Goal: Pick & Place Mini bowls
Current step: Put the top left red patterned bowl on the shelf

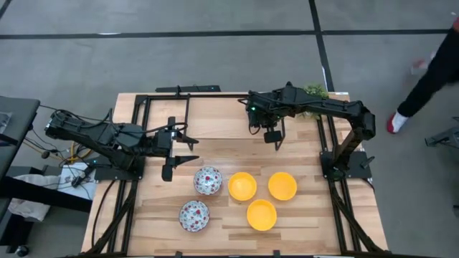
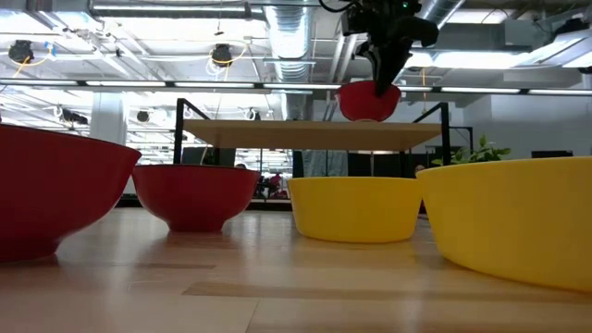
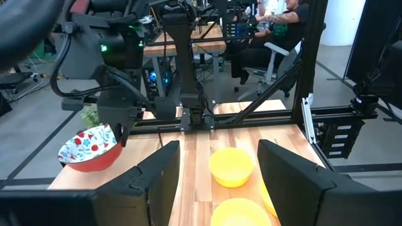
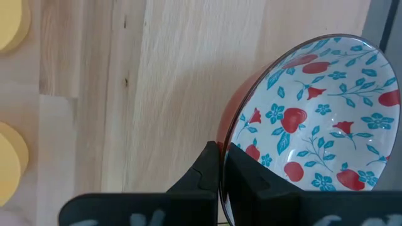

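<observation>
Two floral mini bowls [image 1: 208, 180] [image 1: 193, 215] and three yellow ones [image 1: 242, 186] [image 1: 282, 185] [image 1: 262, 215] stand on their bases on the near half of the table. The third floral bowl [image 4: 314, 113], red on the outside, hangs in the air under my right gripper [image 1: 272, 136], over the far middle of the table; it also shows in the low view [image 2: 370, 100] and the left wrist view [image 3: 91, 147]. My left gripper [image 1: 190, 150] is open, hovering left of the bowls and pointing right. My right gripper holds the floral bowl by its rim [image 4: 221, 150], one finger inside the bowl and one on the red outer wall. The fingers come from above, pointing down. The bowl is lifted clear of the table and hangs tilted below the fingers [image 3: 119, 125].
A small green plant [image 1: 314, 92] stands at the far right corner, behind the right arm. Black frame rails [image 1: 215, 95] run along the far edge and both sides. A person's leg and shoe [image 1: 398, 122] show on the floor to the right. People sit at desks beyond the table [image 3: 276, 25].
</observation>
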Controlling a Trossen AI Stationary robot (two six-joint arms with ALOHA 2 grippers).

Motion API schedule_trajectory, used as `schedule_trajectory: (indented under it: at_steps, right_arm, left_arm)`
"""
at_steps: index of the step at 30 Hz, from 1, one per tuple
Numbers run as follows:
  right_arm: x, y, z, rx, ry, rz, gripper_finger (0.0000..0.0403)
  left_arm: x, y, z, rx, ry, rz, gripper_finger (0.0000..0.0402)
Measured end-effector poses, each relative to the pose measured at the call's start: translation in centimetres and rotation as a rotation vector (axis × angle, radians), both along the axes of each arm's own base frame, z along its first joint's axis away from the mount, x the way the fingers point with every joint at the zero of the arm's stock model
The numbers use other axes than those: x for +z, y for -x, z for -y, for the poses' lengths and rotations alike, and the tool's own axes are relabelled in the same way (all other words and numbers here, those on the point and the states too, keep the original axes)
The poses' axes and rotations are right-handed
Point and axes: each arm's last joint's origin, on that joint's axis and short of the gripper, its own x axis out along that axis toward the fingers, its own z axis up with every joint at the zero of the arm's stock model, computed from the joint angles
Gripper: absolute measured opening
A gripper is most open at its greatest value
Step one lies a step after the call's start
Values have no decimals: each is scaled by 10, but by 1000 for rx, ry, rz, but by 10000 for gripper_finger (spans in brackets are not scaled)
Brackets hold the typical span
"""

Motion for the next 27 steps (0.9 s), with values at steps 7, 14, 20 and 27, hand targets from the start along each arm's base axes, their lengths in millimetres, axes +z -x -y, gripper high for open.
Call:
schedule_trajectory:
  at_steps: [7, 14, 20, 27]
  right_arm:
    - [-7, 0, 0, 0, -3, -10, 2]
    - [-19, 2, 0, 5, -1, -56, 2]
    - [-20, 2, 0, 8, -5, -58, 9]
    - [-21, 2, -1, 15, -16, -64, 28]
  left_arm:
    - [0, 0, 0, 1, 3, 0, 213]
    - [0, 0, 0, 1, 3, 0, 213]
    - [0, 0, 0, 0, 3, 0, 213]
    - [0, 0, 0, 0, 3, 0, 213]
